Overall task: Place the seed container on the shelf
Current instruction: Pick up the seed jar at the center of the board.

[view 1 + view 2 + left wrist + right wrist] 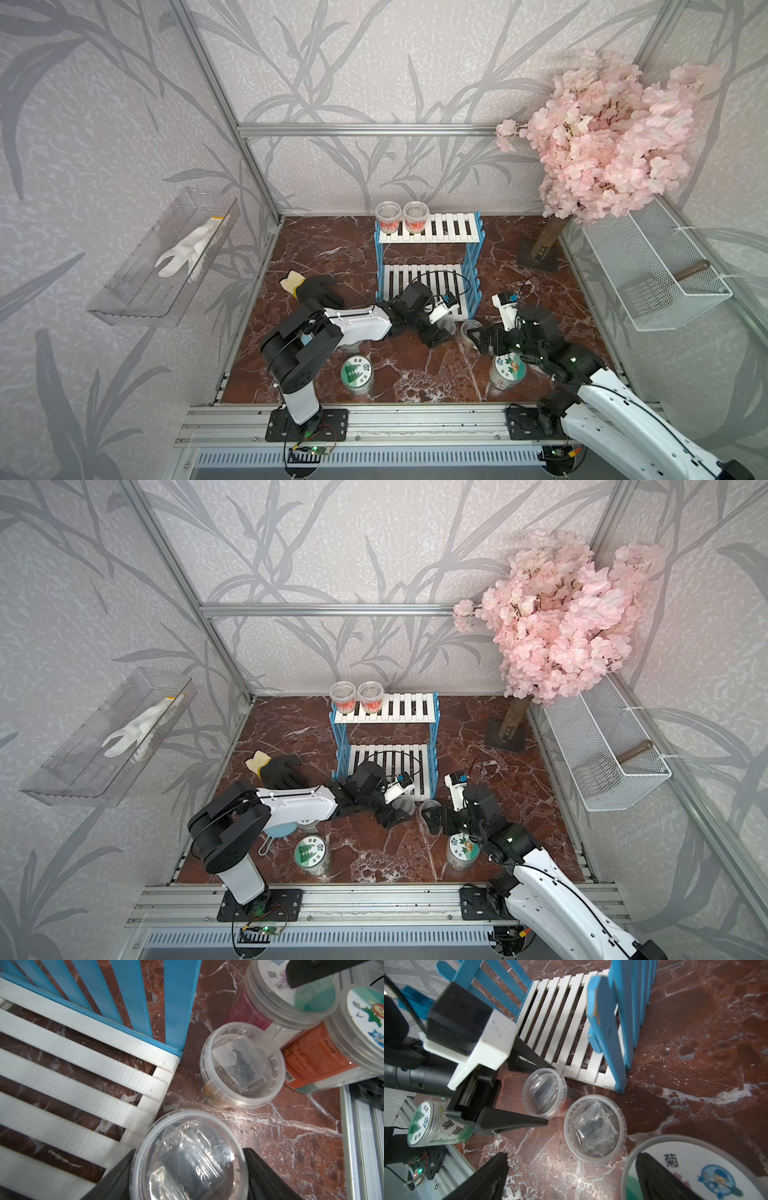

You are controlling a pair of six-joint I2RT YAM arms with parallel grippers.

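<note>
Polished, glossy marble-look floor (332, 249), red-brown with white veins. Shelf (428, 232) in matt paint: white, scuffed tiers, blue sides, paint chipped at one tip. Clear, smooth plastic seed container (188, 1155); crinkled glossy film packet (182, 1172) inside. Matt black plastic fingers (264, 1176) on left gripper (189, 1150). Clear plastic jar (356, 372) at 6 o'clock, shiny printed label on lid. At 9 o'clock, transparent glossy wall tray (133, 291) holding white knit cloth glove (187, 253). At 3 o'clock, white-coated metal wire mesh basket (665, 291). Brushed aluminium frame rail (365, 129), dull sheen. Soft pink fabric blossoms (602, 137) at 2 o'clock, rough bark-like trunk (548, 239). Matt, textured wallpaper (374, 62), grey leaf print.
</note>
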